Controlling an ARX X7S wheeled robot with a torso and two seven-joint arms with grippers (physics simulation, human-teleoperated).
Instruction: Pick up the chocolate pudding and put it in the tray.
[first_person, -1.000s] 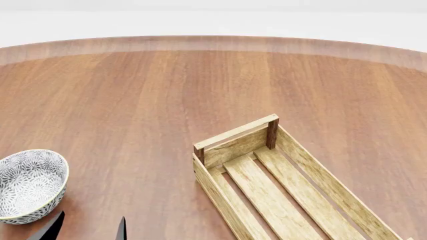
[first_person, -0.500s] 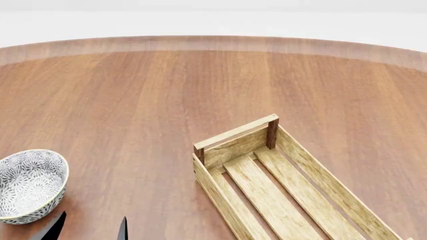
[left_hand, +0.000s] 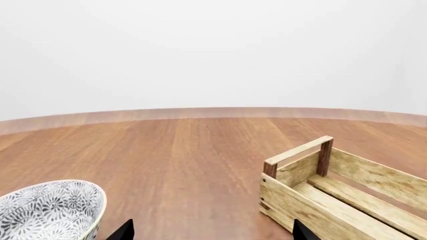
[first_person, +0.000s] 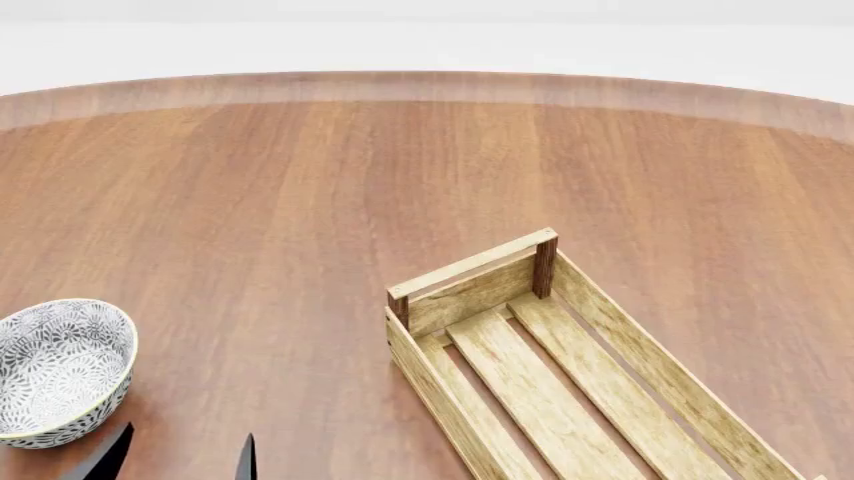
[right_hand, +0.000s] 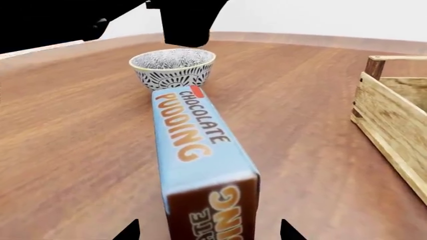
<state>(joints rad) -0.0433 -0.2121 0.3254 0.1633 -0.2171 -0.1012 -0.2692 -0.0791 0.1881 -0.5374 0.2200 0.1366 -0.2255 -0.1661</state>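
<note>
The chocolate pudding (right_hand: 193, 145) shows only in the right wrist view. It is a light-blue-topped carton lying flat on the table, its brown end nearest the camera and its far end close to the bowl. My right gripper (right_hand: 209, 232) is open, one fingertip (right_hand: 130, 231) on each side of the carton's near end, with gaps on both sides. The tray (first_person: 587, 380) is a light-wood slatted crate at the lower right of the head view, and it holds nothing in the part that shows. My left gripper (first_person: 176, 458) is open and empty, between the bowl and the tray (left_hand: 333, 190).
A grey-white patterned bowl (first_person: 60, 365) stands at the lower left on the round wooden table (first_person: 334, 200); it also shows in the left wrist view (left_hand: 50, 210) and the right wrist view (right_hand: 172, 65). The black left arm (right_hand: 180, 20) hangs above the bowl.
</note>
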